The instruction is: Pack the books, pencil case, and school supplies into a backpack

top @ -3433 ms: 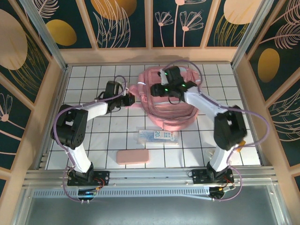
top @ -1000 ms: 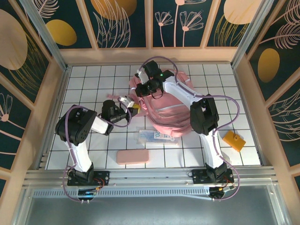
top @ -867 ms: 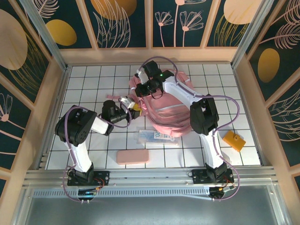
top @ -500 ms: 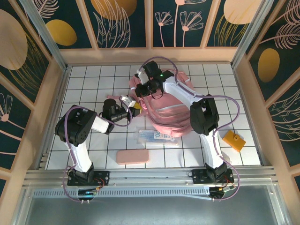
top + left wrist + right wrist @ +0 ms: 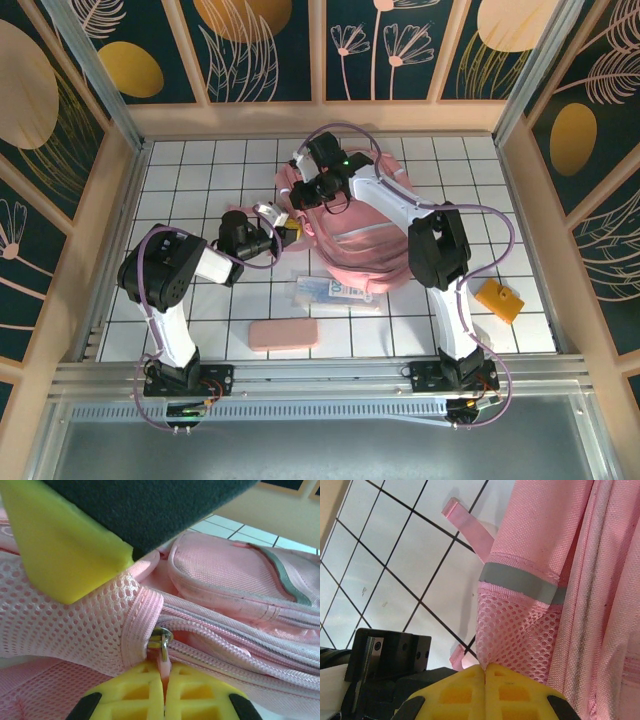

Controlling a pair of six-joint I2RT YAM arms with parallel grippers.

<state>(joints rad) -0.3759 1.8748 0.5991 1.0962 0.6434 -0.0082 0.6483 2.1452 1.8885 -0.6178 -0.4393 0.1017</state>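
The pink backpack [image 5: 360,225] lies in the middle of the table. My left gripper [image 5: 288,229] is at its left edge, shut on the pink zipper pull [image 5: 163,669] just below the metal slider [image 5: 161,639]. My right gripper [image 5: 305,196] is right beside it, shut on the backpack's pink mesh side pocket [image 5: 515,630] under a grey reflective strip [image 5: 520,582]. The salmon-pink pencil case [image 5: 284,334] lies near the front. The clear packet with blue-green print [image 5: 338,291] lies in front of the backpack. The orange-yellow block [image 5: 499,300] sits at the right. The books are out of view.
A loose pink strap end [image 5: 465,522] lies on the white tiled table [image 5: 180,190]. The left arm's black housing [image 5: 385,655] sits close beside my right gripper. Wooden walls [image 5: 110,220] border the table on three sides.
My left jaws have closed fully onto the zipper pull. Both arms have barely shifted over the last second. Earlier still, the right arm was farther right over the backpack.
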